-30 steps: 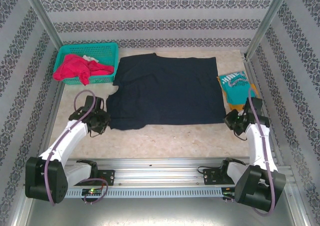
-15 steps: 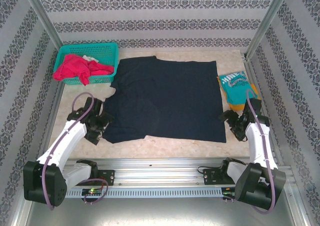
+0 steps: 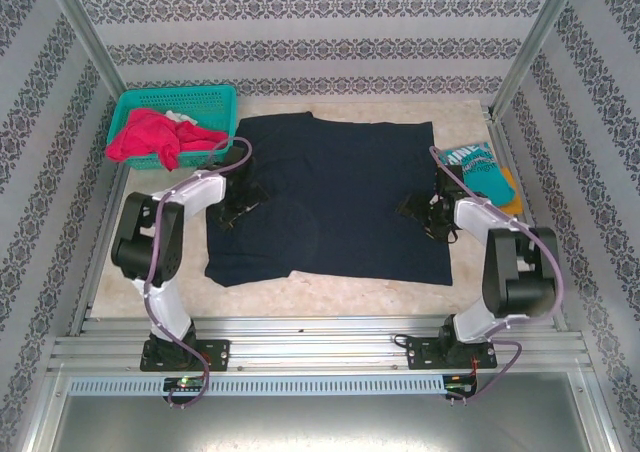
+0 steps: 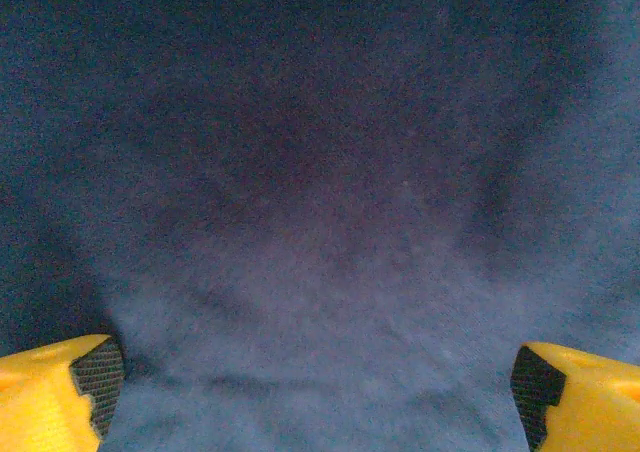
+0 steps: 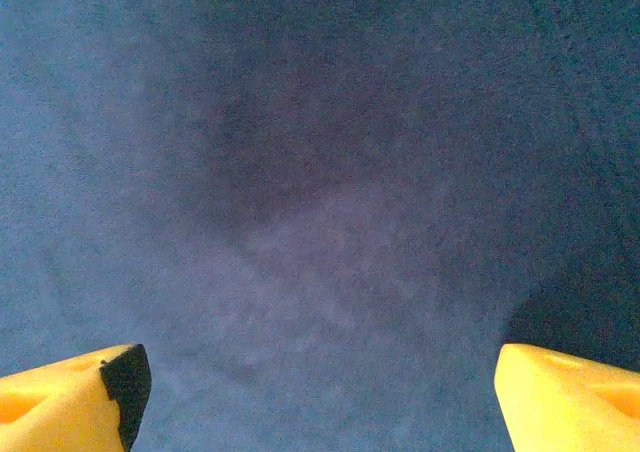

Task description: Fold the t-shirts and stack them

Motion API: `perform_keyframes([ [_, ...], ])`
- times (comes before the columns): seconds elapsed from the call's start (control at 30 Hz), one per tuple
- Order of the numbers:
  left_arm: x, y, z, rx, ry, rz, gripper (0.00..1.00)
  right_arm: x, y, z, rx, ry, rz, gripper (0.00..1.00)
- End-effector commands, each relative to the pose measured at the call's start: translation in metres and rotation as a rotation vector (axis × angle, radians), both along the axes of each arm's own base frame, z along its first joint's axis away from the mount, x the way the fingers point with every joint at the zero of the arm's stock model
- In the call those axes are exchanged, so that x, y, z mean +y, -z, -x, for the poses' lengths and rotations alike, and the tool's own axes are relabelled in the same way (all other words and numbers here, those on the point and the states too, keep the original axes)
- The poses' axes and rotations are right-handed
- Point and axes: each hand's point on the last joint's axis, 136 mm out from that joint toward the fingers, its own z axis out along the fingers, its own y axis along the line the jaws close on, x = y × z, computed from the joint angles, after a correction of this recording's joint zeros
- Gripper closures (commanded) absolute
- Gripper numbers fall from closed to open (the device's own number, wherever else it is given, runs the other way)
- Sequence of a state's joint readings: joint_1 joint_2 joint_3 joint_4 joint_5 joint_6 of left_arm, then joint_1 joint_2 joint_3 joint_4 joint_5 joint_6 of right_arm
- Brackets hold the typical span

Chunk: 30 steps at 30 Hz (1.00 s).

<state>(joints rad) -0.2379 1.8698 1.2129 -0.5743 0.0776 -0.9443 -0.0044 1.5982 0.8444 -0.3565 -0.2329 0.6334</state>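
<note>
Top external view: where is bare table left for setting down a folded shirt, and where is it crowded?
Bare: the pale table's near strip, between the large dark navy t-shirt and the metal rail; also a narrow strip behind that shirt. Crowded: the teal plastic mesh basket far left, the teal lettered t-shirt at right.

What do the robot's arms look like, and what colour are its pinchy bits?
The left arm and right arm are white tubes with chunky black joints, a purple cable looping along each. The left tool and right tool look black from above; close up, their fingers are yellow with black grippy pads.
</note>
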Motion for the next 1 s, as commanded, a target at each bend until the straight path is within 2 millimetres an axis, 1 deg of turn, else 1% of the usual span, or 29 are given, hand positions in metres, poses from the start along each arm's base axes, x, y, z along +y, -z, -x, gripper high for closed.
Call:
perform_keyframes([
  [0.0,-0.022,0.005,-0.009,-0.019,0.067,0.03,0.0,-0.005,0.003,-0.025,-0.033,0.056,-0.013,0.11],
  [0.07,-0.032,0.018,-0.001,0.019,0.072,0.05,0.0,-0.012,0.014,-0.024,0.005,0.086,-0.018,0.12],
  [0.13,-0.043,0.024,0.006,0.036,0.082,0.061,0.0,-0.018,0.021,-0.026,0.013,0.103,-0.037,0.12],
  [0.2,-0.053,0.026,0.011,0.04,0.088,0.069,0.0,-0.022,0.022,-0.032,0.005,0.123,-0.057,0.12],
  [0.27,-0.061,0.025,0.016,0.042,0.087,0.077,0.0,-0.027,0.019,-0.04,0.002,0.121,-0.05,0.12],
  [0.33,-0.062,0.022,0.017,0.033,0.068,0.079,0.0,-0.033,0.014,-0.046,0.007,0.111,-0.024,0.12],
  [0.43,-0.056,0.01,0.014,-0.005,0.05,0.064,0.0,-0.034,-0.001,-0.052,-0.021,0.085,-0.034,0.12],
  [0.47,-0.053,0.004,0.013,-0.017,0.047,0.056,0.0,-0.032,-0.009,-0.053,-0.04,0.07,-0.041,0.12],
  [0.57,-0.048,-0.024,0.011,-0.062,0.035,0.045,0.0,-0.03,-0.039,-0.051,-0.111,0.031,-0.037,0.11],
  [0.63,-0.043,-0.043,0.018,-0.091,0.013,0.034,0.0,-0.03,-0.059,-0.045,-0.157,0.019,-0.025,0.11],
  [0.73,-0.033,-0.065,0.045,-0.098,-0.048,0.02,0.0,-0.026,-0.074,-0.029,-0.186,0.012,-0.03,0.11],
  [0.8,-0.028,-0.073,0.072,-0.097,-0.094,0.016,0.0,-0.023,-0.078,-0.016,-0.187,0.01,-0.038,0.11],
  [0.9,-0.017,-0.08,0.111,-0.089,-0.178,0.014,0.0,-0.019,-0.082,-0.002,-0.194,0.012,-0.052,0.11],
  [0.97,-0.01,-0.082,0.134,-0.096,-0.227,0.017,0.04,-0.017,-0.083,0.007,-0.192,0.013,-0.057,0.11],
])
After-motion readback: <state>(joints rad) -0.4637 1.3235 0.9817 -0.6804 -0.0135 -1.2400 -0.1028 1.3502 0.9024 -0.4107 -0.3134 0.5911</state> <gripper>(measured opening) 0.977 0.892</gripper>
